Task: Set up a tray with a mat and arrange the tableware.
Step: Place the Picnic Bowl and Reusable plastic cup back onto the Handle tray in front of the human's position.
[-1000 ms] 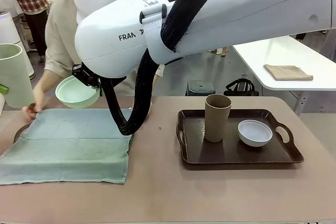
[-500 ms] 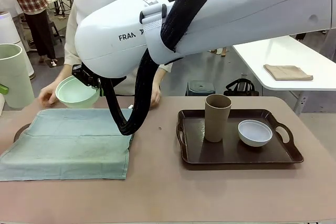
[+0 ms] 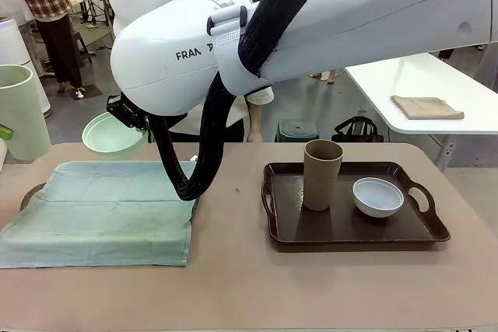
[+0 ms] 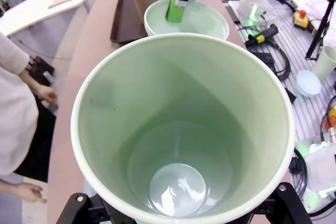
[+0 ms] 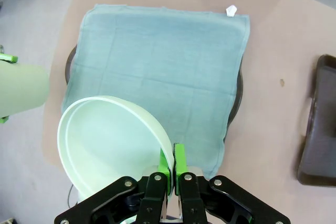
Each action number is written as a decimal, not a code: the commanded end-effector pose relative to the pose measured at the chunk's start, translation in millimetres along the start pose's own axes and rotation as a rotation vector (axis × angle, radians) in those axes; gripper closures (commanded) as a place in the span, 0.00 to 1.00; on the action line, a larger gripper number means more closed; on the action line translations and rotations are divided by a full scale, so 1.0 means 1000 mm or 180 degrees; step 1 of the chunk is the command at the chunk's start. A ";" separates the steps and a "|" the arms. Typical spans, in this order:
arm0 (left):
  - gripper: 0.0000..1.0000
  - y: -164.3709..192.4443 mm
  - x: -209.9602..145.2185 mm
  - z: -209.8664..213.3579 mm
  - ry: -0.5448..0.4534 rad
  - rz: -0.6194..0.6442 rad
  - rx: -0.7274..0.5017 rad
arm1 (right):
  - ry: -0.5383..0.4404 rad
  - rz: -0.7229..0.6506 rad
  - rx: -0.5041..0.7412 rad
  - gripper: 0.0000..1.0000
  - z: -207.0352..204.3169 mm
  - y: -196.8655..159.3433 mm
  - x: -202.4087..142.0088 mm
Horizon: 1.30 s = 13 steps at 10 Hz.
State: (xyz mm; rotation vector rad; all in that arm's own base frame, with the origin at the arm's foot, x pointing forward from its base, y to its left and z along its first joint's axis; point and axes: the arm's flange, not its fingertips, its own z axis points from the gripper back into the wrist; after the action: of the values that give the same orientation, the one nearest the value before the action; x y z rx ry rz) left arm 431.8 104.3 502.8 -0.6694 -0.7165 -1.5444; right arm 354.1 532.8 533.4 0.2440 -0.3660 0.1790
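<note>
The mat (image 5: 157, 72) hides most of its tray (image 5: 239, 98); the front view's left edge crops the mint-green tumbler (image 3: 19, 110).

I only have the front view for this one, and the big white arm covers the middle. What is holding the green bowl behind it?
Observer: The right gripper. Its wrist view shows it pinched shut on the rim of the green bowl.
Operator: And the tumbler at my left edge?
Observer: The left gripper holds the mint-green tumbler. Its wrist view looks straight down into the mouth, and the tumbler is empty.
Operator: Is there a tray under the mat?
Observer: Yes. From the right wrist, the rim of a dark tray shows past both sides of the mat.
</note>
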 end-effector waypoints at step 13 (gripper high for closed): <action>0.15 0.072 -0.102 -0.066 -0.0759 0.0008 -0.0242 | 0.0378 -0.0287 0.0217 0.96 -0.155 -0.048 0.062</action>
State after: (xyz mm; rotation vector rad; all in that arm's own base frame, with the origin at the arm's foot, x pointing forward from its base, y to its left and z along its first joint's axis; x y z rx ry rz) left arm 505.7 110.3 387.3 -0.8951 -0.8003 -1.4896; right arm 470.7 528.3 405.5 0.3246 -0.2590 0.1096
